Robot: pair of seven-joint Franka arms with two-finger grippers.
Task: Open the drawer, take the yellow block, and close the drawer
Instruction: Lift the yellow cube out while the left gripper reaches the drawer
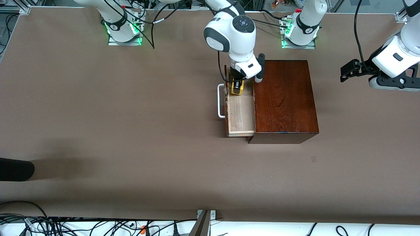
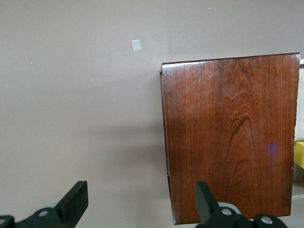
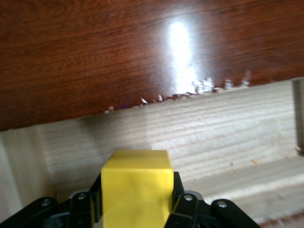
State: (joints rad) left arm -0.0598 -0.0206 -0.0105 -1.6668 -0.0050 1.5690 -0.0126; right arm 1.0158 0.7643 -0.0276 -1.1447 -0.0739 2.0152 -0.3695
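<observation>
The drawer (image 1: pixel 241 113) stands pulled out of the mahogany box (image 1: pixel 285 98) toward the right arm's end of the table (image 1: pixel 131 114), its pale wood tray laid bare and its white loop handle (image 1: pixel 221 101) sticking out from the dark front, so the opening step looks finished. The right gripper (image 1: pixel 237 86) is down inside the tray at the end farther from the front camera, and the right wrist view shows its jaws clamped against two opposite sides of the yellow block (image 3: pixel 137 187), which sits between them just above or on the tray floor; whether it has left the floor cannot be told. The block (image 1: pixel 237 88) lies close to the box's edge, still within the drawer's walls, so the taking step is, by my reading, at the grasp and not yet at the lift. What is left: raise the block clear of the tray, carry it out, and push the drawer back into the box by its front or handle. The left gripper (image 1: pixel 352 70) waits up in the air at the left arm's end of the table, off the box's side, its jaws spread wide with nothing between them, as the left wrist view (image 2: pixel 137 204) confirms.
</observation>
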